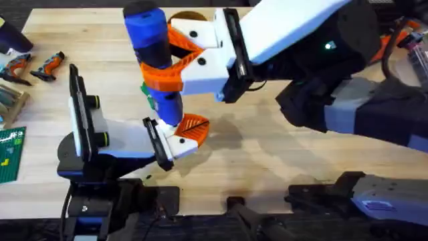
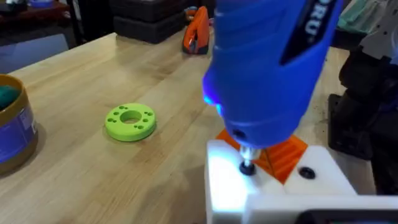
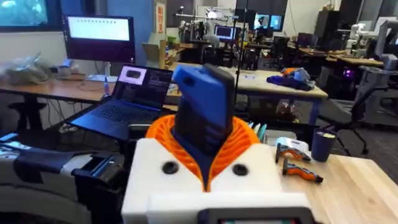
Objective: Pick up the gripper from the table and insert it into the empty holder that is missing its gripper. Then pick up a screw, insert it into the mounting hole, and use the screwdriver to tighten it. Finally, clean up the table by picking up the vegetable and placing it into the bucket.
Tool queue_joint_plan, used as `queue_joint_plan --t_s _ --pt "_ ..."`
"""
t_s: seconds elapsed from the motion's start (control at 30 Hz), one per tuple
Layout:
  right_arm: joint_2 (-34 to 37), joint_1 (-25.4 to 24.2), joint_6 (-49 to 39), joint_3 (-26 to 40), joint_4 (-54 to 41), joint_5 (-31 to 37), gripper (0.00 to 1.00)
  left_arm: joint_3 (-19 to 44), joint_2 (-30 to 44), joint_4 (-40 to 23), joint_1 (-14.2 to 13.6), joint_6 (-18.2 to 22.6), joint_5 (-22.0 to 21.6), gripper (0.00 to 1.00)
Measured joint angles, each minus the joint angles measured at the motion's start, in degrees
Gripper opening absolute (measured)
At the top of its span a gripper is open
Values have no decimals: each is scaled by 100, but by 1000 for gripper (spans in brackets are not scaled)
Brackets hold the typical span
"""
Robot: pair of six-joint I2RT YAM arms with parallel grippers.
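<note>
Blue screwdriver (image 1: 155,53), clamped in the right tool (image 1: 190,60), is pressing its bit onto the screw (image 2: 247,167); any tilt risks slipping off. Left tool: cannot tell.

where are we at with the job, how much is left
Done, it seems: the orange tip sits in the white holder, and a screw is in its hole. The bucket already holds something green, perhaps the vegetable. In hand: the right hand grips the blue screwdriver, its bit on that screw, so tightening is under way. Left: finishing the screw and putting the screwdriver down.
</note>
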Motion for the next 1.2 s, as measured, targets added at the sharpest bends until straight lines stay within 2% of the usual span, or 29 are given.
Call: queue_joint_plan --t_s 0.37,0.43,0.47,0.5,0.83,0.97,1.2 --pt "0 9 -34 40 224 -20 27 0 0 2 0 0 -1 4" --pt "0 9 -30 65 454 -19 27 0 2 2 0 0 -2 4" --pt "-1 -19 51 165 1047 -20 27 0 0 2 0 0 0 4" --pt "-2 -32 68 224 1081 -20 27 0 0 2 0 0 0 4" --pt "0 -191 225 351 749 -144 27 0 2 2 0 0 0 4" --pt "0 -572 246 644 -343 -525 27 0 1 2 0 0 0 4" --pt "0 -1727 -430 1861 -4406 -873 27 0 2 1 0 0 0 4"
